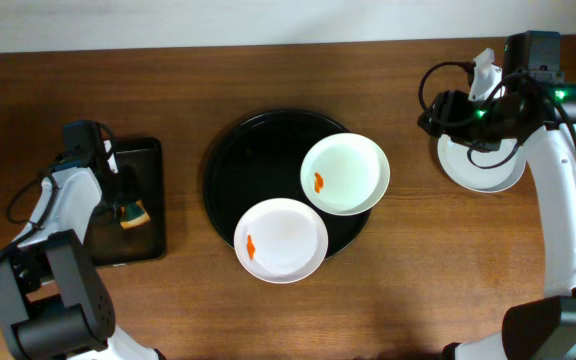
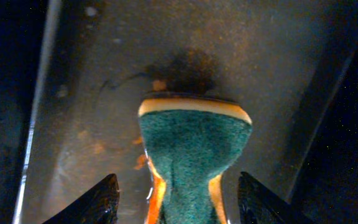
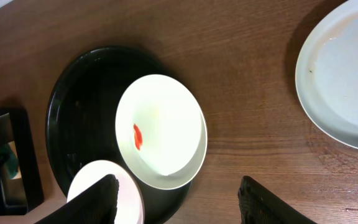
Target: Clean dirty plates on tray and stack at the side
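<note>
Two white plates lie on the round black tray (image 1: 238, 160), each with a small orange smear: one at the right (image 1: 345, 173) (image 3: 166, 124), one at the front (image 1: 281, 240) (image 3: 129, 199). Another white plate (image 1: 483, 165) (image 3: 347, 74) rests on the table at the right, partly under my right arm. My right gripper (image 1: 453, 112) (image 3: 179, 202) hangs open above the bare wood between tray and that plate, holding nothing. My left gripper (image 1: 123, 200) (image 2: 179, 205) is open over a green and yellow sponge (image 2: 194, 155); both fingers (image 2: 95, 202) stand clear of its sides.
The sponge (image 1: 133, 212) stands in a small rectangular black tray (image 1: 138, 240) (image 3: 11, 162) at the left, whose floor shows orange specks and a dark stain. A pale wall edge runs along the table's far side.
</note>
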Action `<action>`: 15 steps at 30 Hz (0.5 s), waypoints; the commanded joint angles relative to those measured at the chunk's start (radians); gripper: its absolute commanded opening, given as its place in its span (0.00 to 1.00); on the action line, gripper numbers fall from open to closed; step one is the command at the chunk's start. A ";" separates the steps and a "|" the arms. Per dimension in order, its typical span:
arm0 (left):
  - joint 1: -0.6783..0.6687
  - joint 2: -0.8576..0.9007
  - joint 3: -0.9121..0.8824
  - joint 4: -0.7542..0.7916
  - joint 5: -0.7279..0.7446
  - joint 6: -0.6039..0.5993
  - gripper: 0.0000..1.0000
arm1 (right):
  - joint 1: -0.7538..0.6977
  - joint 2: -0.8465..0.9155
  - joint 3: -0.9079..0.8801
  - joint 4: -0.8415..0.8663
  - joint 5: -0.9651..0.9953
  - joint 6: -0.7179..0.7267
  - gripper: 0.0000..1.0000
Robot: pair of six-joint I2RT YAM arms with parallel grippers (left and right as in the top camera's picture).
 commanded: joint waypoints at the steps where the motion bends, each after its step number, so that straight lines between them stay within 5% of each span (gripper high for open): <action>1: 0.003 0.012 0.005 0.007 -0.037 0.008 0.57 | 0.005 0.002 0.008 -0.001 0.009 -0.007 0.63; 3: 0.003 0.064 0.003 0.024 -0.032 0.008 0.49 | 0.005 0.002 0.008 -0.001 0.009 -0.007 0.63; 6: 0.003 0.124 0.003 0.025 0.026 0.008 0.14 | 0.005 0.002 0.008 -0.001 0.009 -0.007 0.63; 8: 0.003 0.137 0.003 0.023 0.050 0.008 0.03 | 0.005 0.002 0.008 0.000 0.009 -0.007 0.63; 14: 0.003 0.114 0.090 -0.060 0.046 0.009 0.00 | 0.005 0.002 0.008 -0.001 0.009 -0.007 0.63; 15: 0.003 0.101 0.130 -0.098 0.046 0.009 0.08 | 0.005 0.002 0.008 -0.001 0.009 -0.007 0.63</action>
